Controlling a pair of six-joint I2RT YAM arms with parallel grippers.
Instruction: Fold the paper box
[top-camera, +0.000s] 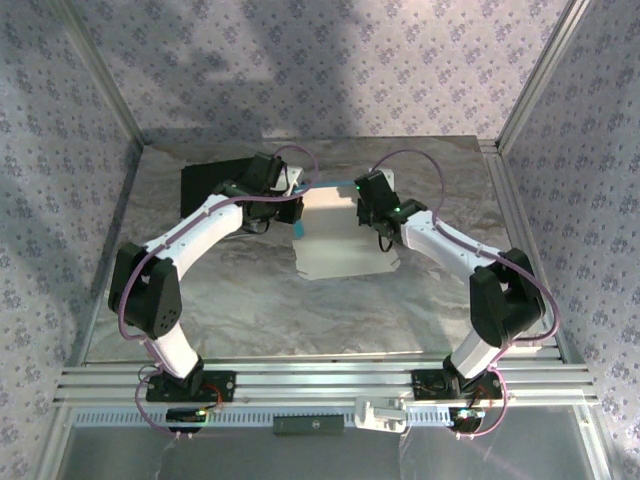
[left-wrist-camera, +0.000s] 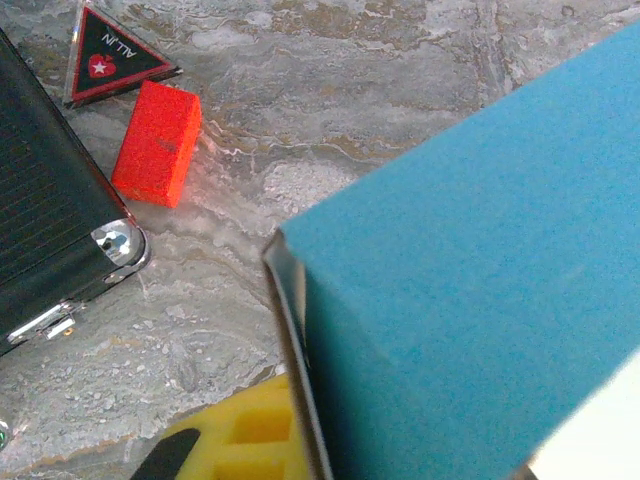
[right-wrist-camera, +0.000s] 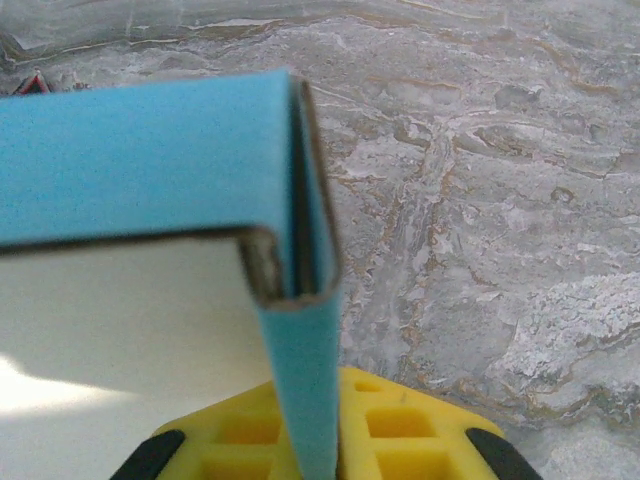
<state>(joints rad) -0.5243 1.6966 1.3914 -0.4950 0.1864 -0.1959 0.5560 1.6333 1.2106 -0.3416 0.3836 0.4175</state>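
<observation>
A: paper box?
B: Cyan outside, white inside.
A: table?
B: Marbled grey, tan veins.
A: block, triangle tag?
B: Orange-red; black with red border, white lettering.
A: larger box?
B: Black.
A: walls?
B: Pale lilac, small floral print.

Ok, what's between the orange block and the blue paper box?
Only bare table lies between orange block and paper box, per the left wrist view.

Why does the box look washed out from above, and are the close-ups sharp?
Top external view: bright light bleaches the paper box; soft shadows cross the back wall. Left wrist view: its blue card is soft, the red block crisper. Right wrist view: the card edge blurs, with glare at lower left.
</observation>
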